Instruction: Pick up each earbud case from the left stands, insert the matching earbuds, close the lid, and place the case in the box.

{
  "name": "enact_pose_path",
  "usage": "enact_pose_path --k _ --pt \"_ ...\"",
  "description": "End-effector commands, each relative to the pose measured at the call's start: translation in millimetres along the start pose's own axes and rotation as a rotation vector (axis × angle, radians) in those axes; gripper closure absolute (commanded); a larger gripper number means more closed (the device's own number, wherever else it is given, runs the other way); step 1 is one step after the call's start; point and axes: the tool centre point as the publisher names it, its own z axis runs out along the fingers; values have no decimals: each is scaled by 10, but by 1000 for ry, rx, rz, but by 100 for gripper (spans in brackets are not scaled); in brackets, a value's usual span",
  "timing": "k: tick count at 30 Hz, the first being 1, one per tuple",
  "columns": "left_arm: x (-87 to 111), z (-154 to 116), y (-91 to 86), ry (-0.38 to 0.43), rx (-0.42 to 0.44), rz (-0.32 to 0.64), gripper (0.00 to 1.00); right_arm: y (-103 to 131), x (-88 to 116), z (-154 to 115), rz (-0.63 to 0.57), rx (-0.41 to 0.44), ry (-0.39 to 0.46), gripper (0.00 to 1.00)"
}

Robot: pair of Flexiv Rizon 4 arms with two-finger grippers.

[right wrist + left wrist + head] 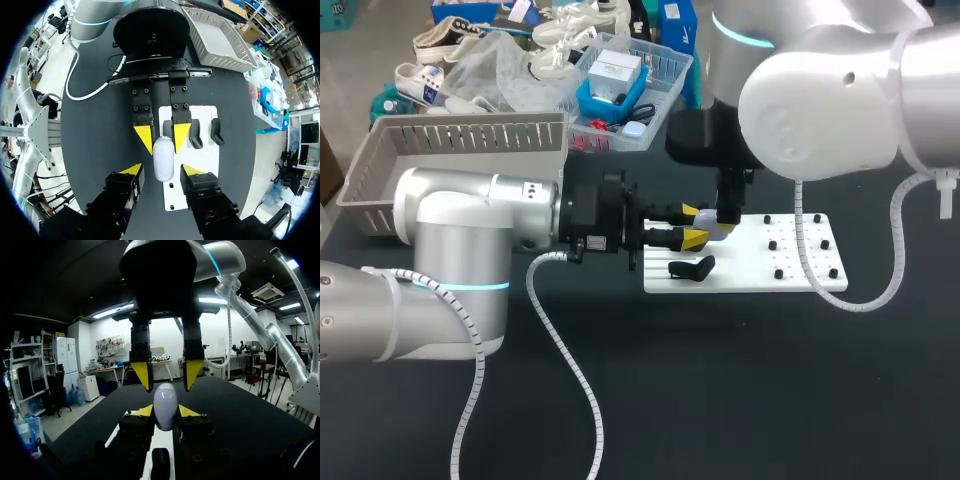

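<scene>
A white, rounded earbud case (165,405) (163,159) is held above the white stand board (750,272), its lid closed. My left gripper (697,227) (166,411) (162,139) is shut on it, a yellow tip pressed to each side. My right gripper (725,222) (162,171) (167,375) comes straight down from above and straddles the case's free end. Its fingers stand open, with a narrow gap on each side. In the head view the two grippers hide most of the case. A black stand (692,267) (195,134) lies on the board beside another (216,131).
Small black pegs (776,245) dot the board's right half. A grey slatted basket (450,150) sits at the back left. A clear bin (630,80) of small items stands behind the board. My left arm's white cable (570,370) trails over the dark tabletop.
</scene>
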Motion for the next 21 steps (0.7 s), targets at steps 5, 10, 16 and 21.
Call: enact_pose_path --k 5,10,16,21 --pt "0 5 -10 1 -6 1 100 -10 25 48 10 7 -12 56" --pt "0 5 -10 1 -6 1 100 -31 14 83 9 7 -18 58" --pt "0 5 -10 1 -6 1 100 -54 -14 113 4 5 -23 58" --pt "0 5 -10 1 -6 1 100 -63 -22 121 2 5 -25 73"
